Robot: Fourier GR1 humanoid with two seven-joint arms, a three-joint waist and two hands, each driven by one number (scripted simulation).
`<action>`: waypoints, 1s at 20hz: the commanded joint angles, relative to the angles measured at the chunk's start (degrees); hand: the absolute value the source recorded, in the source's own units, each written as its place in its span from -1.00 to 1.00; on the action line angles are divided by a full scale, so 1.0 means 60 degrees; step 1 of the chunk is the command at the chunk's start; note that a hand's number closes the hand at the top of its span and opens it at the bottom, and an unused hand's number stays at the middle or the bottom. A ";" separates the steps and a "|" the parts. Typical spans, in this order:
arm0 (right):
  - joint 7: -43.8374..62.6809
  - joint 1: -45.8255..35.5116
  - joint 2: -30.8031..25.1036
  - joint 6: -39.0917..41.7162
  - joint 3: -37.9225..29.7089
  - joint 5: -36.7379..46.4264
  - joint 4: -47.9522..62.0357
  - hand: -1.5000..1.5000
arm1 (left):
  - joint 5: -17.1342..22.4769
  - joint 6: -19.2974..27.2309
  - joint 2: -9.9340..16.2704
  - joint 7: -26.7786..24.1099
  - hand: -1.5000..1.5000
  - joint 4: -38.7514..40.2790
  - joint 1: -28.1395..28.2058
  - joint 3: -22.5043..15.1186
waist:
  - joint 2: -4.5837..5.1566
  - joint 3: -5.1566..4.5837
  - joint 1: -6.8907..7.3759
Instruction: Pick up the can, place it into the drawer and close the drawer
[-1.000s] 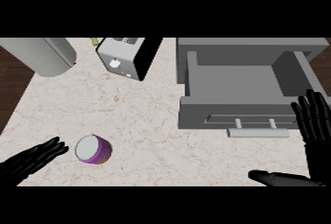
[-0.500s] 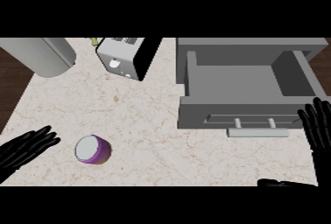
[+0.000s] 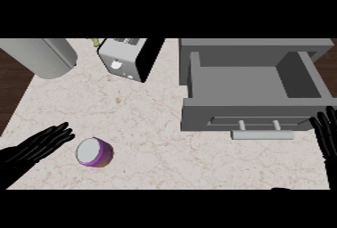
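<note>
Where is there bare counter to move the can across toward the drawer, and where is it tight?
The widest bare stretch of counter runs from the purple can rightward to the open drawer, below the toaster. The drawer's inside looks bare. It is tight by the left hand, beside the can, and by the right hand, near the drawer's handle.

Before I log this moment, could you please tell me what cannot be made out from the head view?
- Right hand: cut off by the right edge; only straight fingers show.
- Left hand: palm runs off the lower left.
- Purple can with a white top: any label is too small to read.
- Open grey drawer: its front wall hides the nearest floor.
</note>
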 commanded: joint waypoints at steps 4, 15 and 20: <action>-0.0075 0.0195 0.0009 0.0380 -0.0270 -0.0078 -0.0151 -1.00 | -0.0583 -0.0251 -0.0523 0.0203 -1.00 0.0698 -0.0604 -0.0136 | 0.0000 -0.0001 -0.0012; -0.0627 -0.0373 0.0062 0.0566 -0.0601 0.0202 0.0840 -1.00 | -0.4413 -0.0723 -0.1525 -0.2899 -1.00 0.2648 -0.0782 0.0320 | 0.0004 -0.0004 0.0013; -0.0143 0.0447 0.0403 0.0665 -0.0154 0.0268 -0.0341 -1.00 | -0.5415 -0.0485 -0.1080 -0.4398 -1.00 0.4792 -0.1890 0.0594 | 0.0005 -0.0009 -0.0061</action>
